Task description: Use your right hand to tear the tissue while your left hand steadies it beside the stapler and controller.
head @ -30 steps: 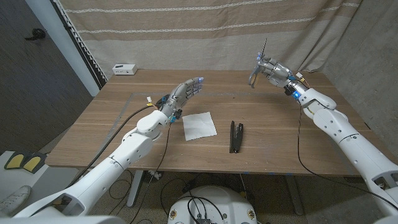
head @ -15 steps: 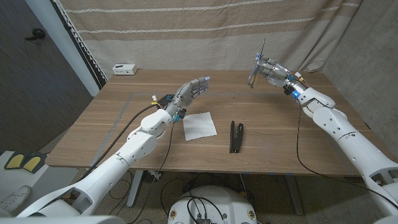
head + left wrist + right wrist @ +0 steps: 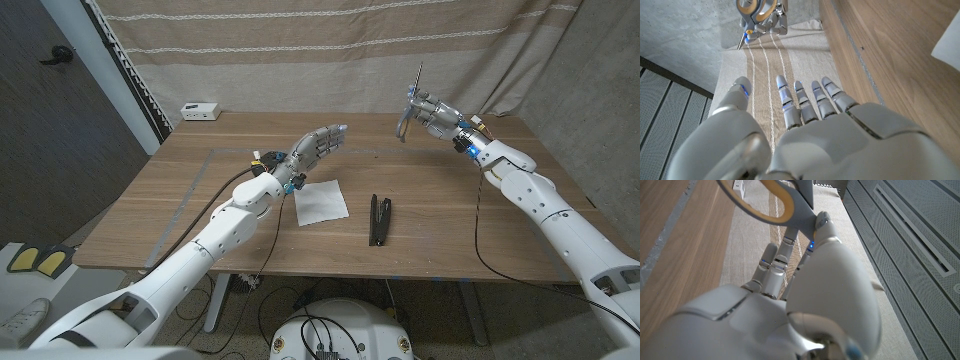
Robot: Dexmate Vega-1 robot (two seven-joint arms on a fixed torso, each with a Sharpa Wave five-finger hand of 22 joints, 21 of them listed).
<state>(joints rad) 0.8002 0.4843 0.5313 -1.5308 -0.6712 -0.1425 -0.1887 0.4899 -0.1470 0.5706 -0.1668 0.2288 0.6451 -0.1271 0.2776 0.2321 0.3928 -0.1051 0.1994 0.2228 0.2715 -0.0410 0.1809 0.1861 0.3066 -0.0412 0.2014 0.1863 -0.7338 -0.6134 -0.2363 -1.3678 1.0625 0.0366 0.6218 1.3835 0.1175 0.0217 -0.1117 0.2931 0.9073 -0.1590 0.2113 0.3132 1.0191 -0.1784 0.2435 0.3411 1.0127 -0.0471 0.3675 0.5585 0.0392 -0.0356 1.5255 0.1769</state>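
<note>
A white tissue [image 3: 320, 201] lies flat on the wooden table [image 3: 480, 235], and its corner [image 3: 947, 45] shows in the left wrist view. A black stapler [image 3: 380, 219] lies just right of it. My left hand [image 3: 318, 145] hovers above the table behind the tissue, fingers stretched out and apart [image 3: 812, 100], holding nothing. My right hand [image 3: 432, 111] is raised over the far right of the table and grips grey scissors with yellow handles [image 3: 787, 197], blade pointing up [image 3: 420, 78]. That hand and the scissors [image 3: 760, 12] also show ahead of my left fingers.
A small white box [image 3: 200, 110] sits at the table's back left corner. A striped beige curtain [image 3: 300, 50] hangs behind the table. A dark panel [image 3: 60, 100] stands to the left. A strip of tape [image 3: 195, 190] marks the tabletop left of the tissue.
My left hand has reached farther forward and to the right, beyond the tissue. My right hand with the scissors has barely shifted.
</note>
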